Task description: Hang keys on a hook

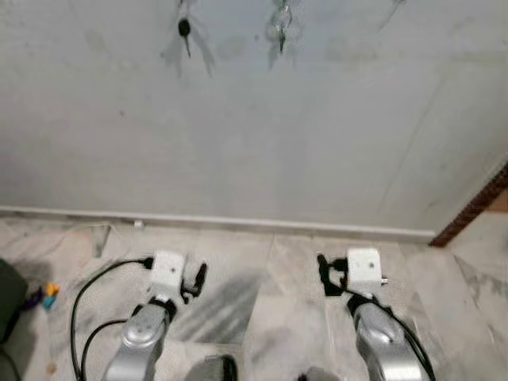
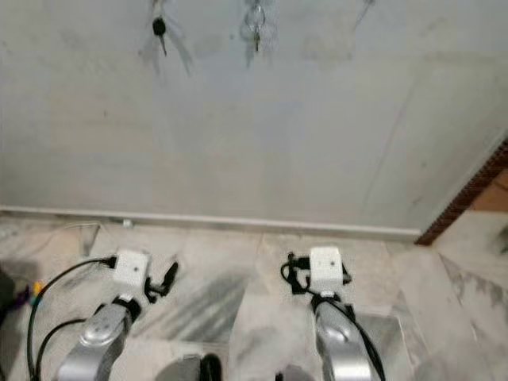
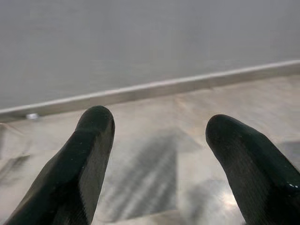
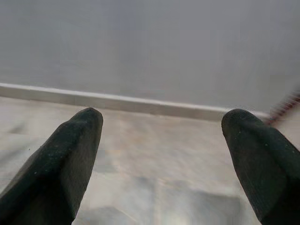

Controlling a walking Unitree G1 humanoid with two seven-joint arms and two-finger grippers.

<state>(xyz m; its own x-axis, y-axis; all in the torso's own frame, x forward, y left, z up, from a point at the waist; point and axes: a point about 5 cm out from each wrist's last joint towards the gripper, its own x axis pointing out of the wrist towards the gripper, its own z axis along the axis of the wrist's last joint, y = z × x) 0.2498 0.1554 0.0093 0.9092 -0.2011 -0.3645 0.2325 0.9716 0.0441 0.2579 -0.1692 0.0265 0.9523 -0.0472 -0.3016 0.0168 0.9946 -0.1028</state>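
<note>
Two sets of keys hang high on the grey wall: a dark key (image 1: 184,30) on the left and a silvery bunch of keys (image 1: 282,24) to its right, each under a hook at the top edge of the view. Both arms are held low over the marble floor. My left gripper (image 3: 159,140) is open with nothing between its fingers, and in the head view the left gripper (image 1: 194,279) points at the wall. My right gripper (image 4: 161,140) is open and holds nothing; the right gripper (image 1: 327,274) is far below the keys.
A white skirting board (image 1: 238,222) runs along the foot of the wall. A brick-red door frame (image 1: 476,206) rises at the right. A dark object and small coloured bits (image 1: 48,295) lie on the floor at the left. Black cables (image 1: 87,294) loop beside my left arm.
</note>
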